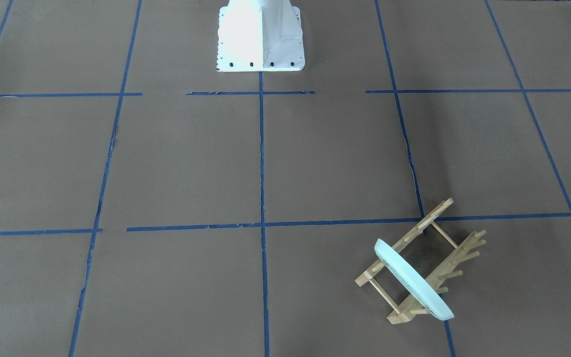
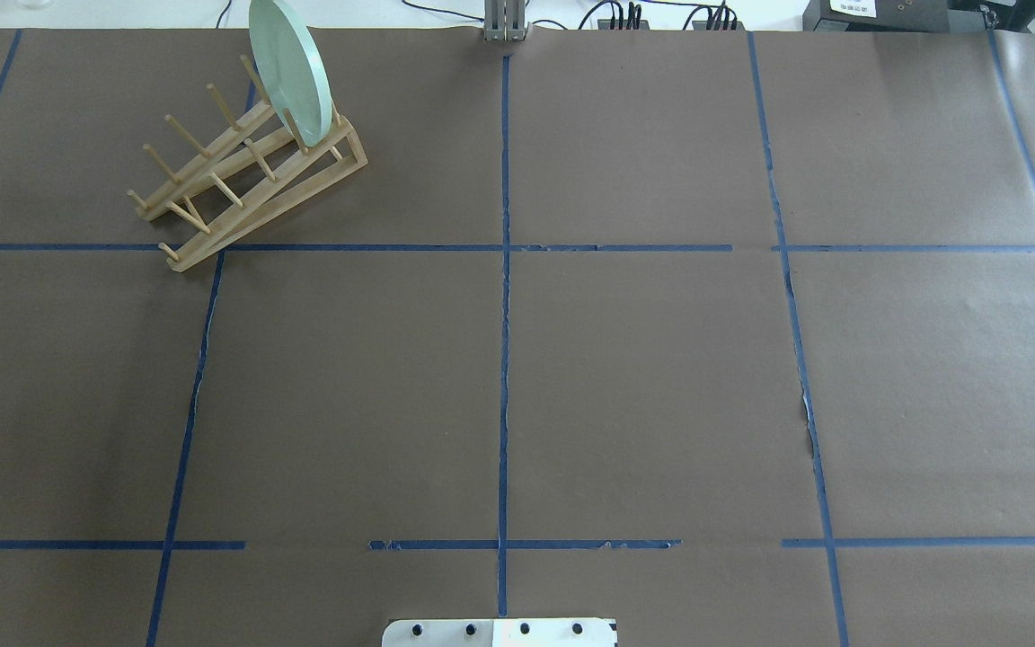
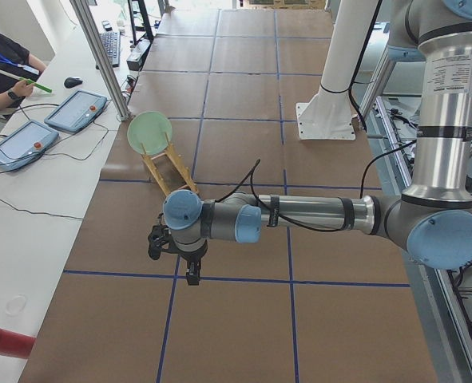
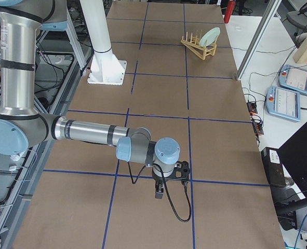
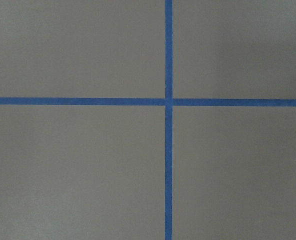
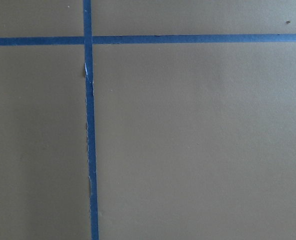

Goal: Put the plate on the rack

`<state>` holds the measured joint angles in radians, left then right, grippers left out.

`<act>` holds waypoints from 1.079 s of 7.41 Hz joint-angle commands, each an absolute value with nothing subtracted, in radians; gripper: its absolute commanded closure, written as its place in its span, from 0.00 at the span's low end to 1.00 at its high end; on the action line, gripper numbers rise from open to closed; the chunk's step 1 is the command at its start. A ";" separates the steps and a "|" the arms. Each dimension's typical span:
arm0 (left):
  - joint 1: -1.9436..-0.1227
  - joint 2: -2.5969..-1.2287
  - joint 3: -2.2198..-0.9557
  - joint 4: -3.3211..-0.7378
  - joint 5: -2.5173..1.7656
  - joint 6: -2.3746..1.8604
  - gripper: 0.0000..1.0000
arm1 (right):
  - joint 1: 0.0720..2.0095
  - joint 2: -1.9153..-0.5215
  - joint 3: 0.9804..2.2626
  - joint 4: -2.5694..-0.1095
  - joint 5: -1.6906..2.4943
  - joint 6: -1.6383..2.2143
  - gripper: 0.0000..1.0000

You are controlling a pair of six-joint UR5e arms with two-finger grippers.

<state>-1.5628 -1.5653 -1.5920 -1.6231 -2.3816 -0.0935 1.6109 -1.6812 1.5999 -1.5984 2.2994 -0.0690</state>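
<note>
Already the round, pale mint-green plate [image 2: 290, 76] stands on edge in the small wooden peg rack [image 2: 239, 184], far-left on the worktop [image 2: 643, 377]. It lies nearer my left gripper [image 3: 192, 275] than my right gripper [image 4: 159, 193]. I cannot tell how far either is open.

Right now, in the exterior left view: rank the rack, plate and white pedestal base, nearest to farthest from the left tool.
1. rack: just beyond the left tool up the table, by the operators' edge.
2. plate: standing on edge in the rack's far end.
3. white pedestal base: farthest, across the table on the robot's side.
</note>
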 commanded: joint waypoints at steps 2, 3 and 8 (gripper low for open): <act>-1.569 -1.551 -1.617 -1.623 -2.384 -0.094 0.00 | 1.612 -1.681 1.600 -1.598 2.299 -0.071 0.00; -1.569 -1.551 -1.617 -1.623 -2.384 -0.092 0.00 | 1.611 -1.681 1.600 -1.598 2.299 -0.069 0.00; -1.569 -1.551 -1.617 -1.624 -2.375 -0.026 0.00 | 1.611 -1.681 1.600 -1.598 2.299 -0.069 0.00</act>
